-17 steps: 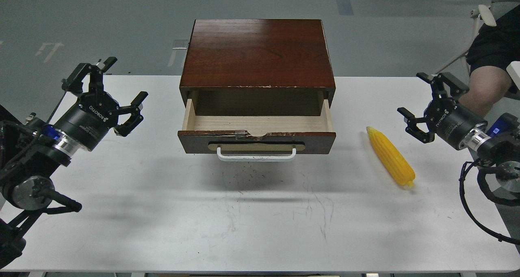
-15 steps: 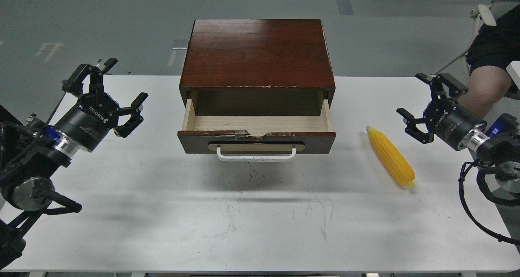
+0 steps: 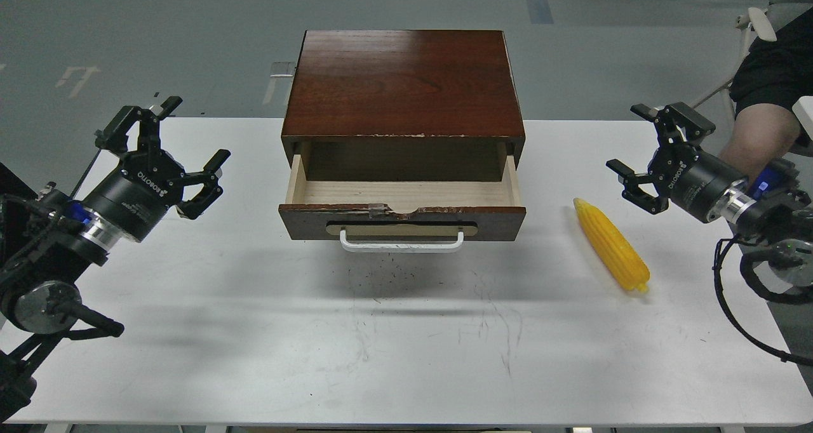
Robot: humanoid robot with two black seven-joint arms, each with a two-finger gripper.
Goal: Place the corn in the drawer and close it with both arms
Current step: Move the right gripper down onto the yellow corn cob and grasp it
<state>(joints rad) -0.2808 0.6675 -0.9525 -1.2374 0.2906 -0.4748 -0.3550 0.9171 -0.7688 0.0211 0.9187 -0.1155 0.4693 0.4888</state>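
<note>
Nothing of the job looks done yet: the corn is not in the drawer, and the drawer stands open. The white table (image 3: 254,331) is smooth and scuffed with dark specks. On it sits the glossy red-brown wooden cabinet (image 3: 403,80), its drawer (image 3: 402,220) pulled out, pale bare wood inside, chipped top edge, white bar handle. The left gripper (image 3: 174,150) and right gripper (image 3: 638,147) both hover with fingers spread, holding nothing. The corn (image 3: 611,245), yellow, tapered and ridged, lies on the table right of the drawer, near the right gripper.
</note>
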